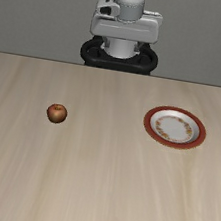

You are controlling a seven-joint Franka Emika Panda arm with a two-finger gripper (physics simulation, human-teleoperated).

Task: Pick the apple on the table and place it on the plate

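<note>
We see the apple (56,113) resting on the wooden table (98,187), well apart from the red-rimmed plate (153,123). We cannot tell the state of the gripper (126,28).

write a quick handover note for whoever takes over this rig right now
Arm: the white robot arm stands drawn up at the far edge of the light wooden table, well away from both objects and carrying nothing.
Things: the small red-brown apple sits on the table toward the exterior view's left. The round white plate with a red rim lies toward the exterior view's right, apart from the apple, with nothing on it.
Done: nothing yet.
Left: reach the apple, grasp it, carry it across, set it on the plate.
</note>
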